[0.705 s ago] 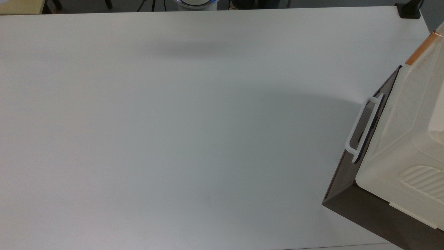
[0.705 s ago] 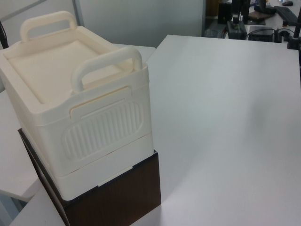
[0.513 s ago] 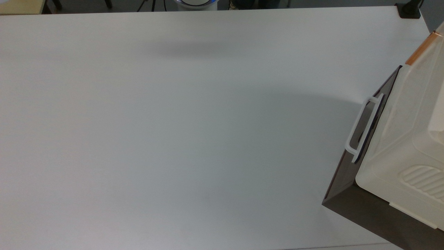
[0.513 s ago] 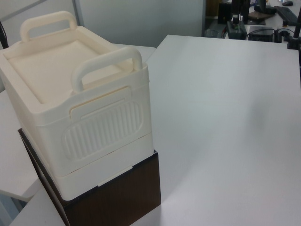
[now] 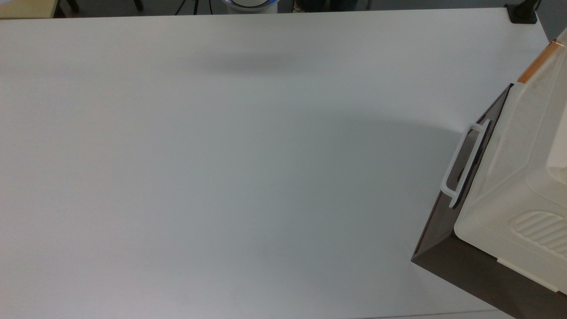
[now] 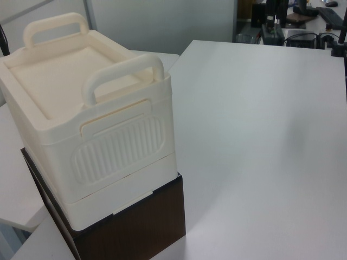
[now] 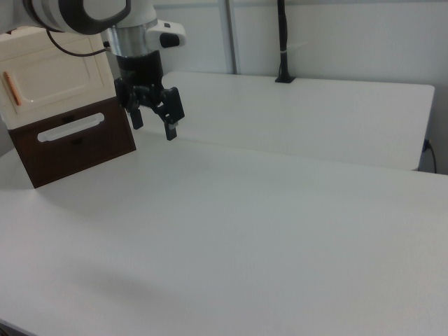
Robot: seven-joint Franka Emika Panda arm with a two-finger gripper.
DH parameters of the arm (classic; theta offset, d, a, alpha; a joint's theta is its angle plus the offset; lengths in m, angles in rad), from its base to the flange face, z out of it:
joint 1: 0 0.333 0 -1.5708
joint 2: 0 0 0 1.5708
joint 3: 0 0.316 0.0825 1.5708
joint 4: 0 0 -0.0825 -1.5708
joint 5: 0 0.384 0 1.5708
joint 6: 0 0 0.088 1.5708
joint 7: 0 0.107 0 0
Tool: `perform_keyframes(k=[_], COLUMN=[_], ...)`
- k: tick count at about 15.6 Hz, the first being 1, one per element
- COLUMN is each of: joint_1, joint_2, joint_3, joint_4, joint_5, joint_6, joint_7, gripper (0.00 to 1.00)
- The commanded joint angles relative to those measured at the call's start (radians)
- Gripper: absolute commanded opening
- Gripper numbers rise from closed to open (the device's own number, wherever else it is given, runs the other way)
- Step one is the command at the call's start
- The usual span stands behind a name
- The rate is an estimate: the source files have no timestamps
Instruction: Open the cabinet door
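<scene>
Likely light, stiff, slick plastic: cabinet door [image 7: 52, 80] fronting the cream box [image 6: 92, 135] atop the brown drawer unit [image 7: 77, 143], best hooked by its orange handle [image 7: 12, 89], with gripper [image 7: 154, 124] spread wide, empty, just beside.

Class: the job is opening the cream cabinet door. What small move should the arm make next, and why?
Probably move the open end effector toward the right view's left, to the orange-brown bar handle on the cream plastic cabinet door. It hangs apart from the door, holding nothing.
</scene>
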Motion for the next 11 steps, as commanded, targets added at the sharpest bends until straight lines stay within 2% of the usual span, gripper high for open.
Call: perform_keyframes(k=[1, 8, 11], joint_1=[0.006, 0.011, 0.041], joint_2=[0.0, 0.018, 0.04], joint_3=[-0.01, 0.0, 0.0], joint_4=[0.001, 0.001, 0.001], joint_5=[0.022, 0.026, 0.026], joint_6=[-0.009, -0.006, -0.008], joint_7=[-0.017, -0.049, -0.042], gripper=[1.0, 1.0, 1.0])
